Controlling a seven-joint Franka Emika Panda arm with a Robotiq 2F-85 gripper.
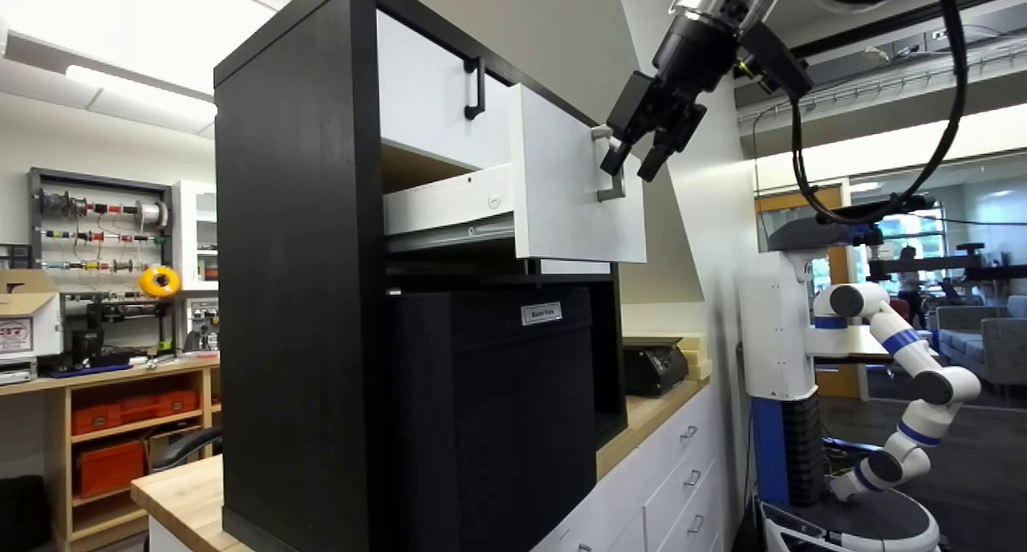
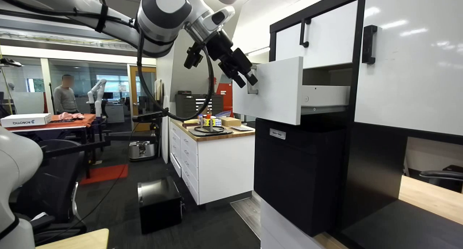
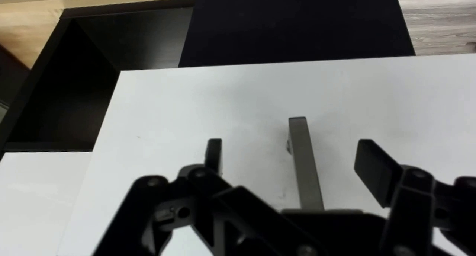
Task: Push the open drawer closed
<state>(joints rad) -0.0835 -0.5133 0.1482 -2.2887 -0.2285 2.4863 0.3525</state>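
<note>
The white flat-fronted drawer (image 1: 562,215) stands pulled out of the tall black cabinet (image 1: 293,295), with its pale side and rail showing. Its front also shows in an exterior view (image 2: 278,95) and in the wrist view (image 3: 178,107). Its handle (image 3: 306,166) looks grey here; it also shows in both exterior views (image 1: 613,192) (image 2: 252,91). My gripper (image 3: 290,148) is open and empty, with one finger to each side of the handle in the wrist view. In both exterior views the gripper (image 1: 632,167) (image 2: 246,81) is at the drawer front by the handle. Contact cannot be told.
A large black bin front (image 1: 521,399) with a label sits below the drawer. White doors with black handles (image 1: 476,88) (image 2: 369,44) are beside and above it. A cable (image 2: 143,82) loops from the arm. A white counter unit (image 2: 226,165) stands farther back.
</note>
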